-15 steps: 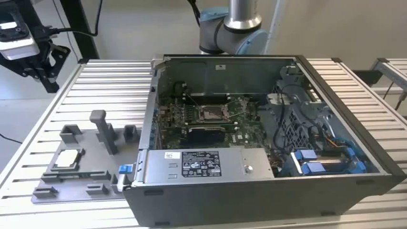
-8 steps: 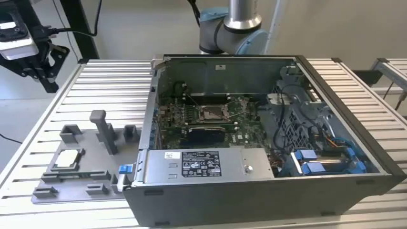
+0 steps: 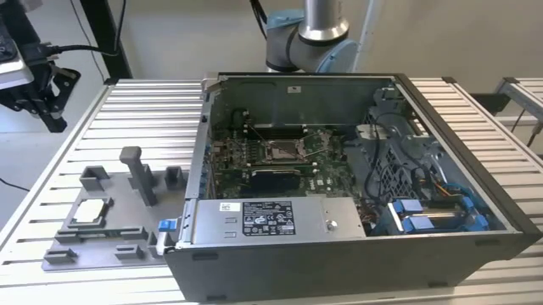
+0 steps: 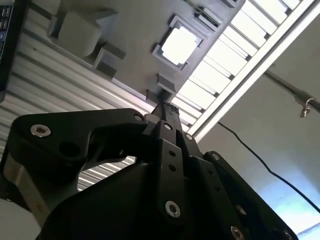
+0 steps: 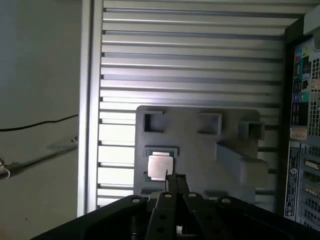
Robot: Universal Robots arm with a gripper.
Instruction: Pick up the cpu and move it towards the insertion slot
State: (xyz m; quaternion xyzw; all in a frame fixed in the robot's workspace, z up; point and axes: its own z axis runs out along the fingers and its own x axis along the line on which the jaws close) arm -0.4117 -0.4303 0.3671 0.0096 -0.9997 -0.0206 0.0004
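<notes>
The claw (image 5: pixel 172 177) hangs with its fingers pressed together, pinching nothing; open air lies between it and the grey fixture (image 5: pixel 200 150); the cpu (image 5: pixel 160 166) lies flat in a square pocket of that fixture, apart from the claw's tip; bare ribbed table (image 3: pixel 144 114) surrounds the fixture; to the exterior view's right stands the open computer case (image 3: pixel 357 254), walls raised around the insertion slot (image 3: pixel 280 150), well apart from the cpu.

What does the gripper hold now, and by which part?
Nothing. The gripper is apart from the cpu, which lies in the grey fixture.
</notes>
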